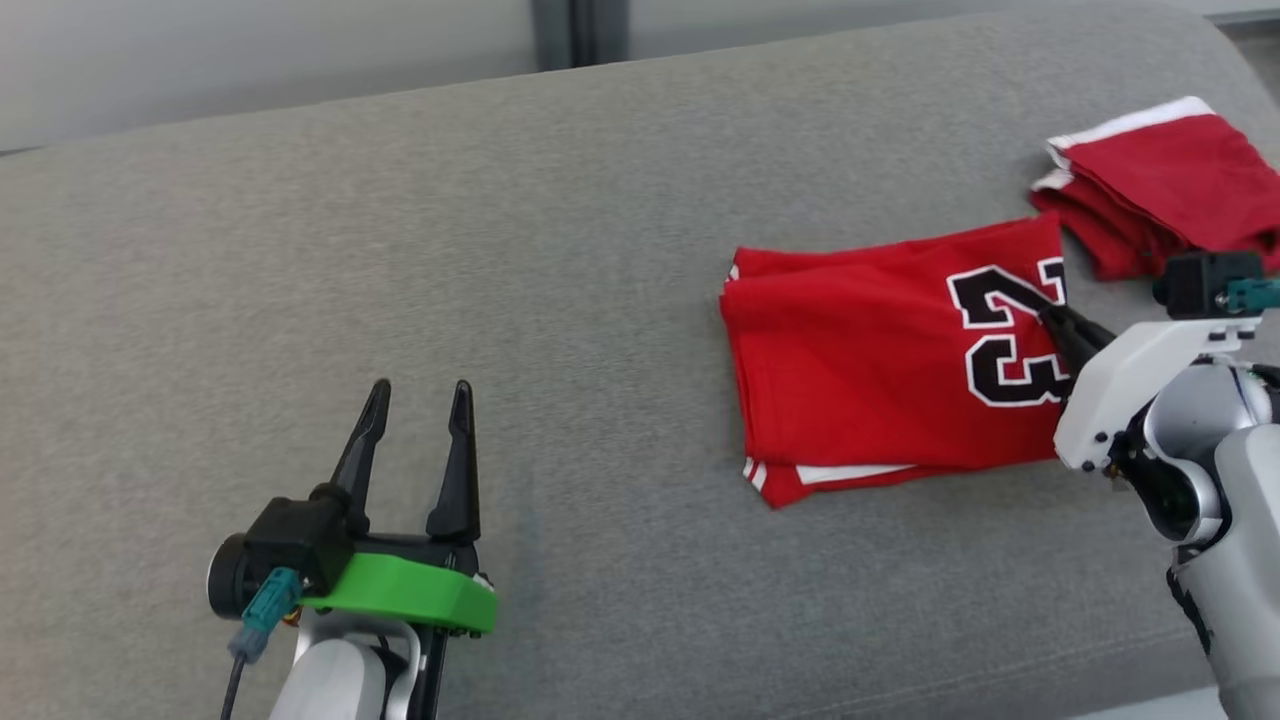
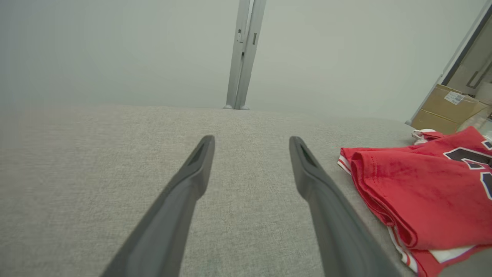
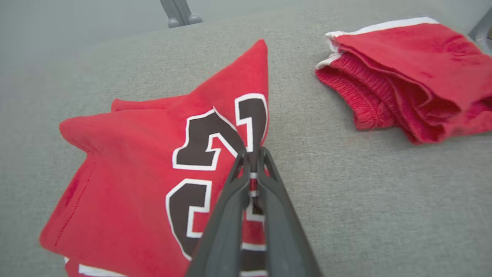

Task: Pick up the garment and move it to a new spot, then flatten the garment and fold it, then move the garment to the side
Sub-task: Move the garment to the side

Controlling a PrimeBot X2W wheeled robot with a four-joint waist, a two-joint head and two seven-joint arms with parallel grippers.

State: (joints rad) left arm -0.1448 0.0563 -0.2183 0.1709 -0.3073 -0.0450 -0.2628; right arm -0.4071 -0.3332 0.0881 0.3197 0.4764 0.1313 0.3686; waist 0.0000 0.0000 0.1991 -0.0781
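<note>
Folded red jersey [image 1: 860,380]: judged light and limp, layers liable to slide; right hand [image 1: 1052,318] was clamped on its right edge, a sound hold; left hand [image 1: 418,398] lay fingers apart.

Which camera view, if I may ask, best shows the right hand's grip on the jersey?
The right wrist view: the right hand is shut on the jersey at its black number, close up. The head view shows that pinch smaller, side-on. The left wrist view shows the jersey's folded end.
</note>
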